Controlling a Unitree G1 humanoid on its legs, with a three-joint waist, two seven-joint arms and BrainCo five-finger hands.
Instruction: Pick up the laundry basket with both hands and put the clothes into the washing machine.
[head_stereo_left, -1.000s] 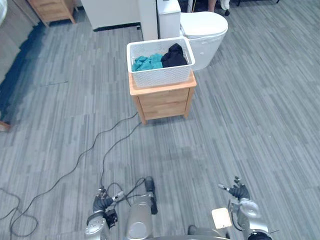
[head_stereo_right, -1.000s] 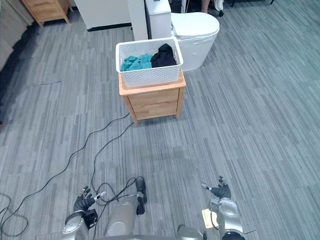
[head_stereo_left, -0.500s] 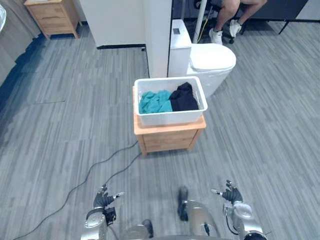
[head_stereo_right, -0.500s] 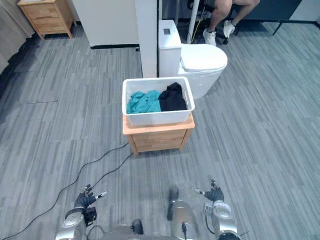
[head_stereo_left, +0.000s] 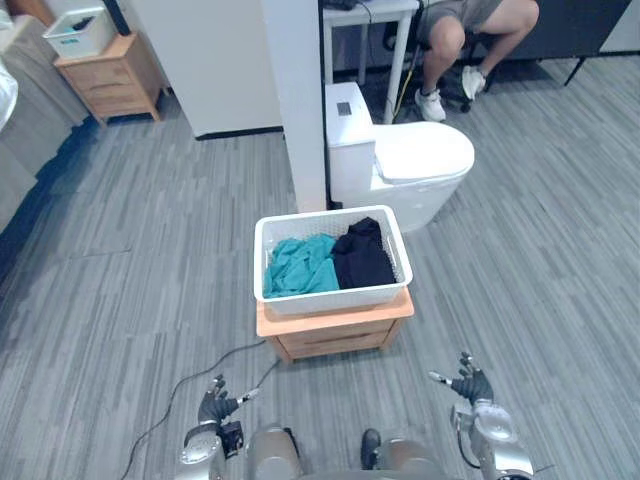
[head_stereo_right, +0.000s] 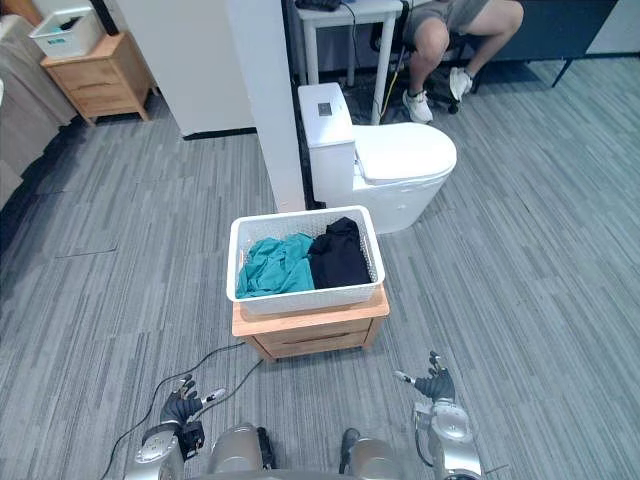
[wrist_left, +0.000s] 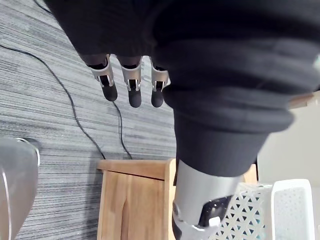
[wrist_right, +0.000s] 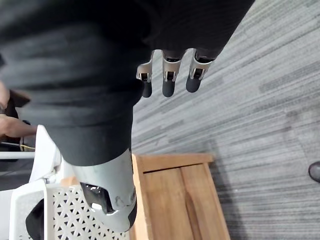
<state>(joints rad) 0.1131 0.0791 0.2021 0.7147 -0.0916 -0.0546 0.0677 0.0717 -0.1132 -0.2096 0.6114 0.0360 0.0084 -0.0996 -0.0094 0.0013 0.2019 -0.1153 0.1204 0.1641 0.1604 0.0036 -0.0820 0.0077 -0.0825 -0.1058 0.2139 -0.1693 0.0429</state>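
1. Grey plank floor (head_stereo_left: 130, 270) runs across the whole room, with a white pillar (head_stereo_left: 295, 100) standing at the back.
2. Laundry basket (head_stereo_left: 335, 298): white, perforated walls, resting upright on a low wooden table (head_stereo_left: 335, 338) with a drawer front, just in front of the pillar.
3. Basket contents: a teal garment (head_stereo_left: 300, 265) in the robot's-left half and a black garment (head_stereo_left: 362, 258) in the right half, touching each other at the middle.
4. White toilet (head_stereo_left: 420, 165), lid closed, just behind the basket and to its right.
5. Person's bare legs (head_stereo_left: 450, 35) in light shoes, seated beyond the toilet by a white desk leg.
6. Second wooden cabinet (head_stereo_left: 105, 75) at far left, carrying a small white bin (head_stereo_left: 80, 32).
7. Left robot hand (head_stereo_left: 213, 404): low over the floor, well short of the table, released; its fingers (wrist_left: 130, 90) are straight and hold nothing.
8. Right robot hand (head_stereo_left: 470, 384): low over the floor on the other side, apart from the basket, released; its fingers (wrist_right: 167, 82) are straight and hold nothing.
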